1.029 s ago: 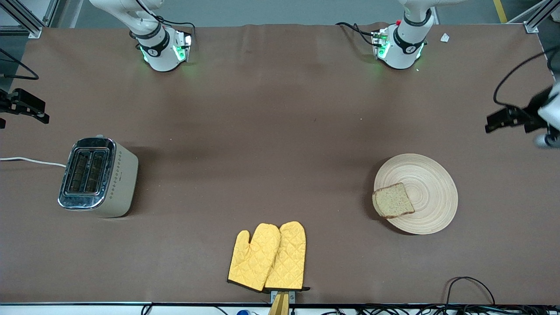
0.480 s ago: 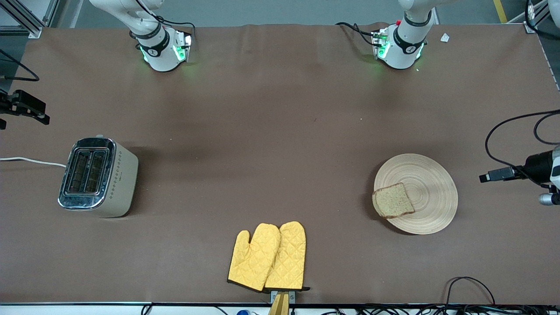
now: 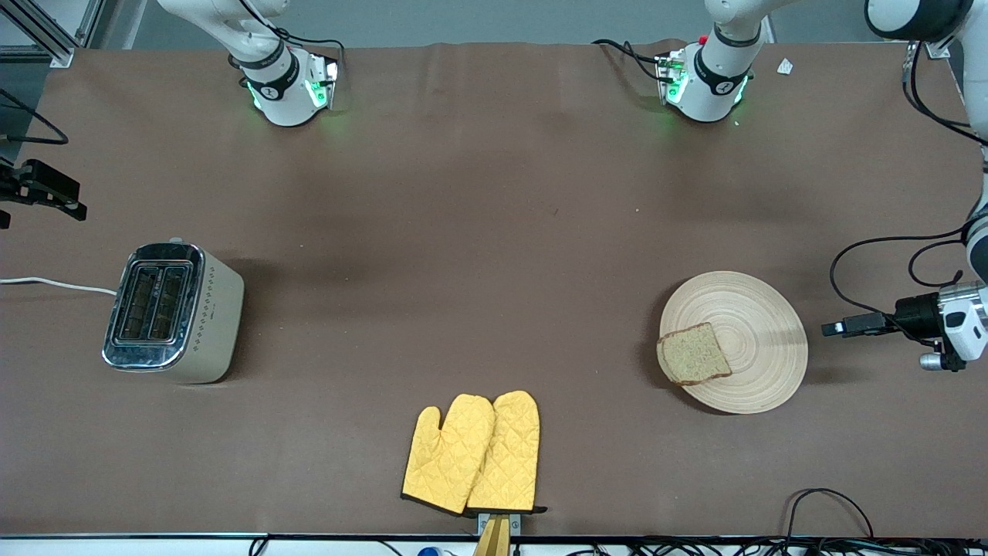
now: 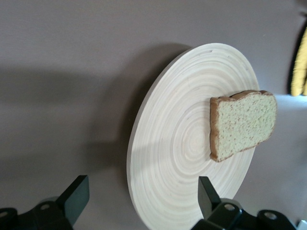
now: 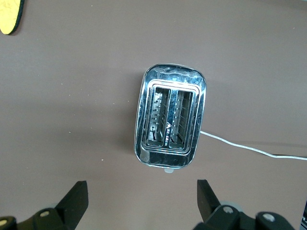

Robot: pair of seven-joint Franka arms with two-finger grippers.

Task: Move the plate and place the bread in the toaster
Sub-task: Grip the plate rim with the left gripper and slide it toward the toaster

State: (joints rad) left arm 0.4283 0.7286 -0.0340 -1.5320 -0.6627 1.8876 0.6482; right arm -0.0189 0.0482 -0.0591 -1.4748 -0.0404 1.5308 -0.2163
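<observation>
Plate first: large round pale wooden plate (image 3: 733, 341) with ring grooves sits on the brown desk (image 3: 494, 255) toward the left arm's end, a brown speckled bread slice (image 3: 693, 354) lying on the plate's edge that faces the toaster, slightly overhanging it. Left claw (image 3: 837, 327) released, fingers spread wide, a little above the desk and slanting steeply down just beside the plate's rim on the side away from the toaster, not touching. Wrist view shows both fingers (image 4: 207, 192) straddling the rim line. Step in hand looks like grabbing the plate: slide in so one finger goes under the rim, one over, pinch well clear of the bread, keep the plate flat or the slice slides off. Right claw (image 3: 46, 193) released too, waiting up over the desk near the cream-beige chrome-topped toaster (image 3: 174, 313), which is well apart from the plate. Yellow quilted oven mitts (image 3: 472, 453) between plate and toaster, nearer the front camera than both.
</observation>
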